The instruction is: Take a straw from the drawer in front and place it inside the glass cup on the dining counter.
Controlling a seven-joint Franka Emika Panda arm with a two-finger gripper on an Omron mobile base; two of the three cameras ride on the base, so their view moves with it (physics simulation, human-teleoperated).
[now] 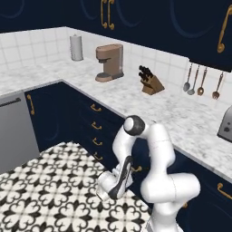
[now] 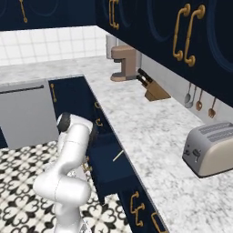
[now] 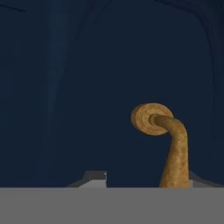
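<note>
Currently the drawer (image 2: 109, 159) stands pulled out below the marble worktop (image 2: 159, 132), and the gripper (image 3: 144, 186) sits at its brass pull handle (image 3: 168, 140); whether it pinches the handle cannot be told. Release the handle cleanly before reaching inside the drawer. The straw (image 2: 118, 156), a thin pale-yellow stick, lies inside the drawer, near the worktop edge.

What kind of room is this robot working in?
A home kitchen, rendered rather than real: a coffee maker, a knife block and a toaster stand on a marble worktop above navy cabinets.
</note>
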